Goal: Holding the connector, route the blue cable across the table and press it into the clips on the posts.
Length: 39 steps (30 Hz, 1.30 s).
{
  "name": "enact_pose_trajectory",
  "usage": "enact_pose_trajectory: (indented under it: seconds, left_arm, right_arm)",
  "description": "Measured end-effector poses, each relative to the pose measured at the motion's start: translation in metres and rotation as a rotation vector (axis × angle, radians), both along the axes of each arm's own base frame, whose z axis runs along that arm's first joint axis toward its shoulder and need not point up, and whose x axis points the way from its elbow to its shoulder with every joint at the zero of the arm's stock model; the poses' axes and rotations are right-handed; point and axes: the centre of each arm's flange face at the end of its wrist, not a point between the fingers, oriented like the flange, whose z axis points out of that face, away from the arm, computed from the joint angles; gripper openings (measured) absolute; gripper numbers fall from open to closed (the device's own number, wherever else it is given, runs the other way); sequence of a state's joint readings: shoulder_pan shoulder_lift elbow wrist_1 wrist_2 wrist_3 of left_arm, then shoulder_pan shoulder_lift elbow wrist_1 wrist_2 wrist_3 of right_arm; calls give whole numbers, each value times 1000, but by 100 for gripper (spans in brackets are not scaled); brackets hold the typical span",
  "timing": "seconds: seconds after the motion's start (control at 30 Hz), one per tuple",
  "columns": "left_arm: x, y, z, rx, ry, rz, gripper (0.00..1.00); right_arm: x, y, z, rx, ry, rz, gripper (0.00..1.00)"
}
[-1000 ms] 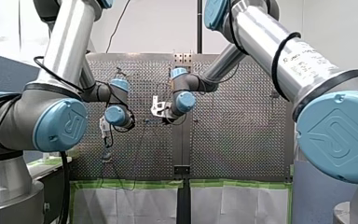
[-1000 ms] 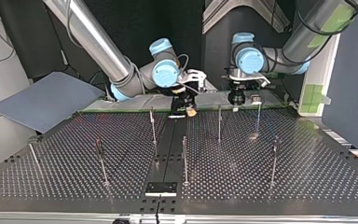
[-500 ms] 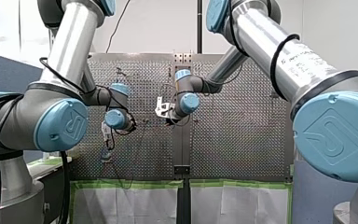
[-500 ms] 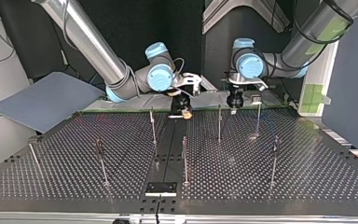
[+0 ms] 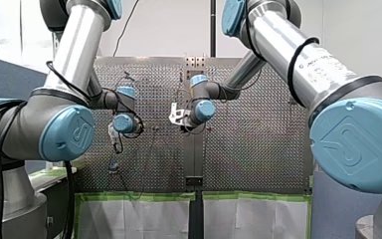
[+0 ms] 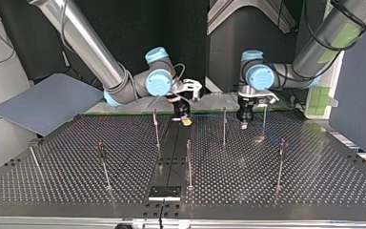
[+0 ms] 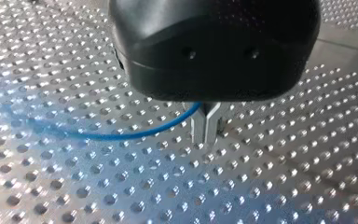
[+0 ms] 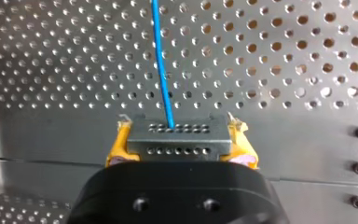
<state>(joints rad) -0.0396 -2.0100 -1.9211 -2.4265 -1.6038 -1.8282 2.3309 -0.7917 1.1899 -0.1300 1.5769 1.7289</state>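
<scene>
Right gripper (image 8: pixel 179 129): yellow pads (image 8: pixel 116 148) clamped on connector (image 8: pixel 177 145). Blue cable (image 8: pixel 162 65) exits connector's front face, long axis straight ahead, away from jaws. Left gripper (image 7: pixel 206 133), further along cable from connector: metal fingers (image 7: pixel 198 128) together, apparently pinching cable. Nearest post (image 6: pixel 224 126) stands between connector and left gripper.

You've got the perforated table (image 6: pixel 314 181) wide open in the top view, with holes across the whole surface. A darker strip (image 6: pixel 174 143) runs down its middle. Seven thin posts (image 6: pixel 189 164) stand upright on it, well apart from one another. Three are in the far row and four are nearer the camera. A black plate (image 6: pixel 164 192) sits at the strip's near end. In the left wrist view, the blue cable (image 7: pixel 121 135) trails low over the holes; you can't tell whether it touches.
</scene>
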Motion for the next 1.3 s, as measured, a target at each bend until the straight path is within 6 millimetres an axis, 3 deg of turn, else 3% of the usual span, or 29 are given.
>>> enact_pose_trajectory:
  seconds: [0.37, 0.4, 0.43, 0.5, 0.53, 0.6, 0.63, 0.67, 0.7, 1.0, 1.3]
  left_arm:
    - [6, 9, 3, -1, -7, 10, 0]
    - [6, 8, 3, 0, -6, 9, 18]
    - [5, 8, 3, 1, -3, 8, 18]
    - [4, 7, 2, 7, 4, 8, 45]
    - [3, 6, 2, 14, 12, 11, 45]
    - [1, 5, 0, 29, 26, 18, 74]
    - [-1, 5, 0, 38, 37, 23, 74]
    - [-2, 4, -1, 46, 46, 27, 95]
    - [-3, 4, -2, 55, 55, 32, 100]
    - [-17, -8, -6, 122, 129, 23, 100]
    - [-44, -21, 2, 159, 190, 18, 100]
  right_arm:
    - [-4, -11, 6, -14, -7, -13, 0]
    - [-4, -11, 6, -14, -7, -13, 0]
    - [-3, -11, 6, -15, -7, -13, 0]
    - [-3, -11, 6, -15, -7, -13, 0]
    - [-3, -11, 6, -15, -7, -13, 0]
    - [-4, -12, 6, -15, -8, -14, 0]
    - [-4, -12, 6, -14, -8, -15, 0]
    - [-4, -13, 6, -14, -8, -16, 0]
    - [-5, -13, 6, -13, -8, -18, 0]
    - [-15, -22, 4, 4, 4, -36, 0]
    - [-24, -32, 4, 9, 8, -54, 0]
